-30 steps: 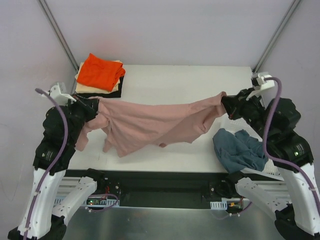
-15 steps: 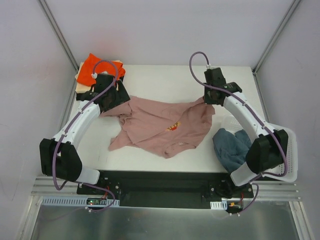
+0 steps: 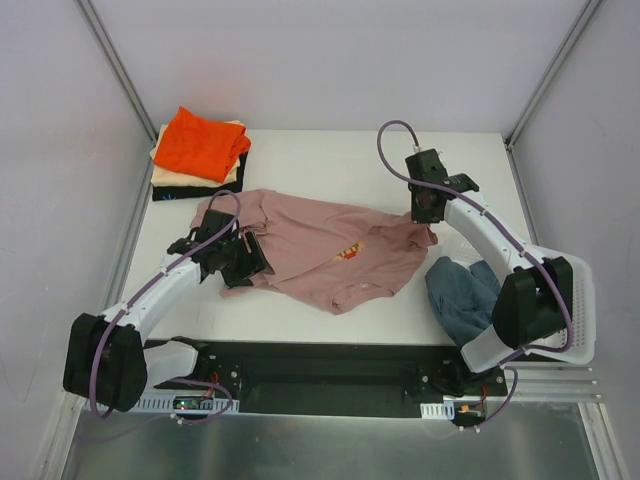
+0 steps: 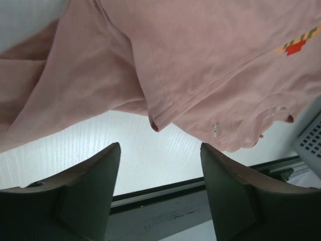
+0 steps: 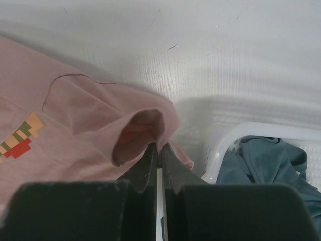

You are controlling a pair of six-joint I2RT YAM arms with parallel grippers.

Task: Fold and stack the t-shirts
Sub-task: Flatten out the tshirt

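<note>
The pink tee lies crumpled on the worktop, print up, long axis left to right. The right gripper pinches its right end. The left gripper gapes wide, empty, over its near-left edge.

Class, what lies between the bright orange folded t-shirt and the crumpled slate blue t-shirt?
The dusty pink cloth t-shirt, spread on the white table; the top view shows it.
</note>
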